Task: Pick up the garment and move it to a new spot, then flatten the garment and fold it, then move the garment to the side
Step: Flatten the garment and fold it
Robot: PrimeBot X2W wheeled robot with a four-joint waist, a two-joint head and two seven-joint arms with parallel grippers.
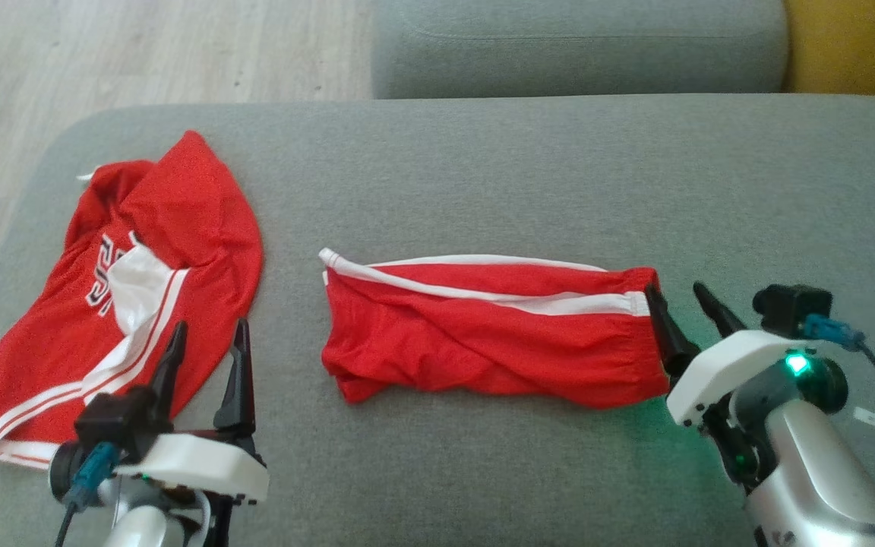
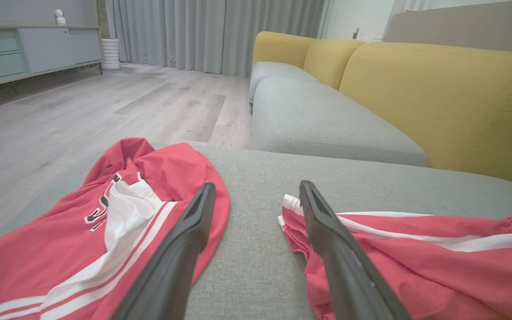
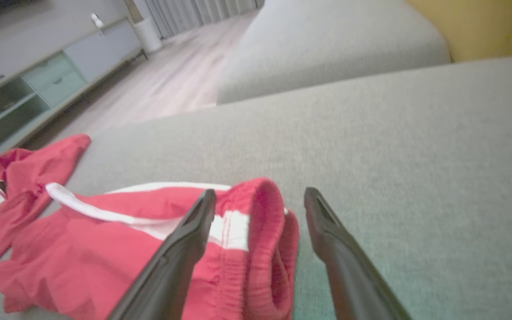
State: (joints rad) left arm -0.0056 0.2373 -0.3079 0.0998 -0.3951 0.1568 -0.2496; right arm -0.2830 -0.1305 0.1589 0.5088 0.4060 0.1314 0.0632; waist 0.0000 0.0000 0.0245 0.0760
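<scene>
Garment: folded red shorts (image 1: pixel 483 342), lying mid-way along the grey sofa cushion (image 1: pixel 521 175), elastic waistband end right at your right gripper (image 1: pixel 674 292). Its fingers are spread wide with nothing held. One finger sits at the waistband edge, contact unclear. Your left gripper (image 1: pixel 210 327) is spread wide too and empty, hovering over the near edge of the red jersey (image 1: pixel 172 220), crumpled at the cushion's left end. The two pieces lie apart.

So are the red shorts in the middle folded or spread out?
Folded, roughly: the red shorts lie doubled into a narrow wrinkled band, white stripes close together.
</scene>
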